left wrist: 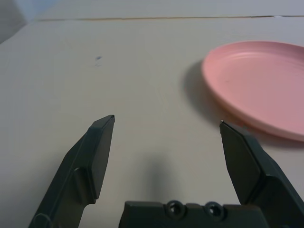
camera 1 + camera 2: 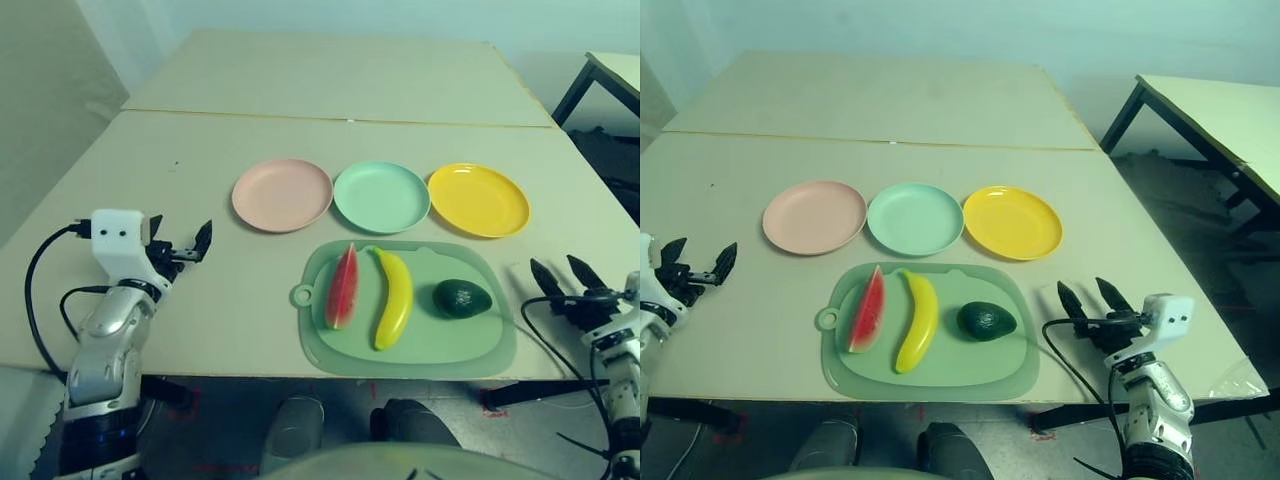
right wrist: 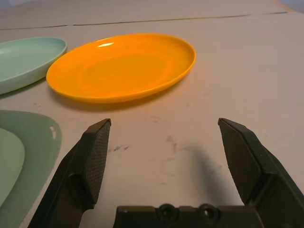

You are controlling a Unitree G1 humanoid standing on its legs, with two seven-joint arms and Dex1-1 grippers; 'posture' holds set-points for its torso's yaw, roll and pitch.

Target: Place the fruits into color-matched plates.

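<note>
**Fruits lying on the board, both grippers empty**

I am seeing the watermelon wedge (image 2: 342, 287), banana (image 2: 392, 298) and avocado (image 2: 462, 298) lying side by side on the cutting board (image 2: 404, 352). Behind it, the pink plate (image 2: 282, 195), green plate (image 2: 381, 197) and yellow plate (image 2: 479, 199) are sitting in a row. My left gripper (image 2: 180, 243) and right gripper (image 2: 1088, 297) are both hovering spread wide, holding nothing.

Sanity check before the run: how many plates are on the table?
3, in a row behind the cutting board: pink plate on the robot's left, mint green plate in the middle, yellow plate on the right. All empty; none appears hidden.
</note>
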